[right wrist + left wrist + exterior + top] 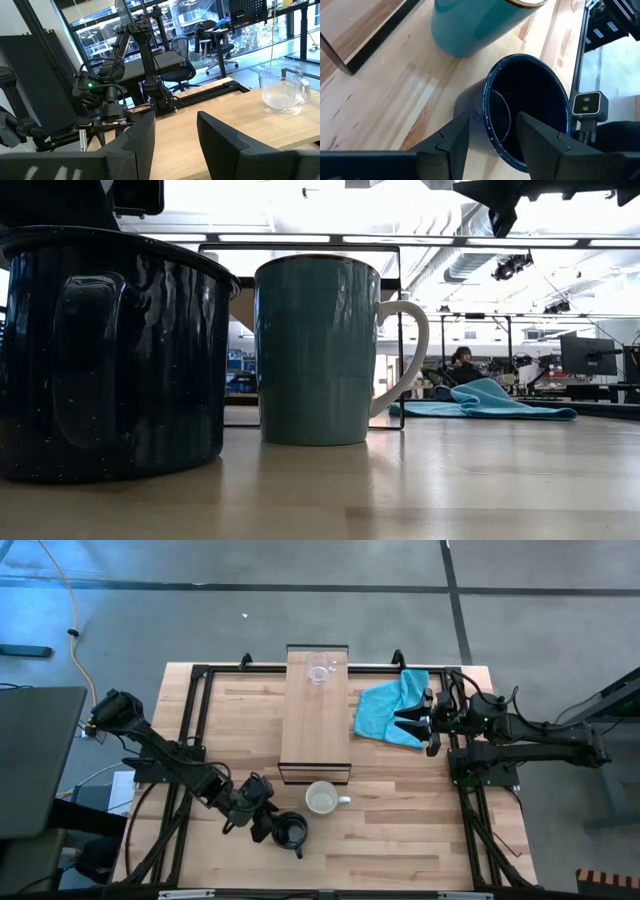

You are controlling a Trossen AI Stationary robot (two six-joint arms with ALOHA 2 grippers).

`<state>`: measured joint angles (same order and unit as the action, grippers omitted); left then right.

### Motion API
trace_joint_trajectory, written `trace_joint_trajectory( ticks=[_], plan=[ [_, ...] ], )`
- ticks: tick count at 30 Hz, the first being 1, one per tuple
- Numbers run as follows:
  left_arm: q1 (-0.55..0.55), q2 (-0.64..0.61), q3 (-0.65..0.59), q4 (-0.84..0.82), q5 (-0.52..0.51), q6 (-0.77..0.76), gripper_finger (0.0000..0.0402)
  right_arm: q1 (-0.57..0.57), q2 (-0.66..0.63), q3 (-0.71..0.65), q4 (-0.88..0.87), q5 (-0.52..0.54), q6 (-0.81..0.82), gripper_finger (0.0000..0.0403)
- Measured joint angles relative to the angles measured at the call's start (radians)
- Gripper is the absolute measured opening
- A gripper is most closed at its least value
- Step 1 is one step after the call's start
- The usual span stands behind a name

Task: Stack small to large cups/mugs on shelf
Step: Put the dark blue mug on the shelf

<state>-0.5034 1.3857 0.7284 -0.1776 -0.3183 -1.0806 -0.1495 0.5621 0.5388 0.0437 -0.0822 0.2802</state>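
The black mug [292, 830] stands upright on the table near its front edge, and also shows in the low view [110, 350]. My left gripper [492, 125] is open at the mug's rim. One finger stands outside the wall and one over the opening, and the wall [487, 112] lies between them untouched. The white mug [322, 800], teal on its outer wall [320, 350], stands upright just off the shelf's near end. The clear glass cup [320, 673] stands on the far end of the light-wood shelf [317, 730]. My right gripper [408, 723] is open and empty beside the shelf.
A turquoise cloth [388, 708] lies on the table right of the shelf, under my right gripper. Black frame rails [190, 710] run along the table's left and right sides. Bare tabletop [410, 830] shows at the front right.
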Motion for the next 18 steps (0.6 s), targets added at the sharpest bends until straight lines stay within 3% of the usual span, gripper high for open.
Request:
trace_joint_trajectory(
  ticks=[8,14,18],
  plan=[
    [0.0,0.0,0.008,-0.016,-0.003,-0.025,0.0152,0.0,0.0,0.0,0.0,0.0,0.0,0.0137],
    [0.0,0.045,0.136,-0.222,-0.039,0.034,0.0136,0.0,0.0,0.0,-0.002,0.0,0.0,0.0137],
    [0.0,0.083,0.202,-0.244,-0.048,0.084,0.0114,0.0,-0.002,0.0,-0.013,0.0,0.0,0.0137]
  ],
)
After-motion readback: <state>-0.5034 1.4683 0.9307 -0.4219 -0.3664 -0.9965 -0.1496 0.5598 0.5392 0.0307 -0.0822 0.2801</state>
